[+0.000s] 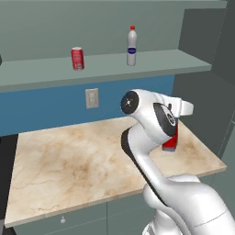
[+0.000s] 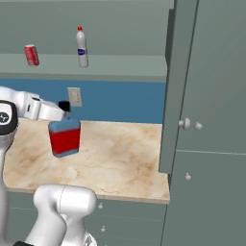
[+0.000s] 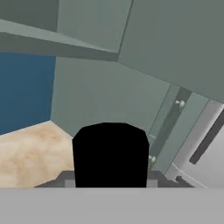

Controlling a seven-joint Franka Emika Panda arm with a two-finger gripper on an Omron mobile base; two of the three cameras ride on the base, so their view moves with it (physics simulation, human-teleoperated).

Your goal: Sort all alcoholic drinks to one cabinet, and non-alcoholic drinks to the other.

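My gripper (image 2: 64, 110) is shut on the black cap (image 3: 110, 153) of the squat flat bottle (image 2: 65, 137), which is red below with a blue shoulder. The bottle hangs upright over the right part of the marble counter (image 1: 69, 156); I cannot tell whether its base touches the counter. In the left base view my arm hides all of the squat flat bottle (image 1: 170, 141) but a red sliver. On the open cabinet shelf (image 1: 105, 69) above stand a red soda can (image 1: 77, 58) at the left and a white plastic bottle (image 1: 132, 46) with a red cap to its right.
A tall grey cabinet with knobbed doors (image 2: 211, 120) rises at the counter's right end. A wall outlet (image 1: 92, 97) sits on the blue backsplash. Drawers (image 1: 64, 219) run below the counter's front edge.
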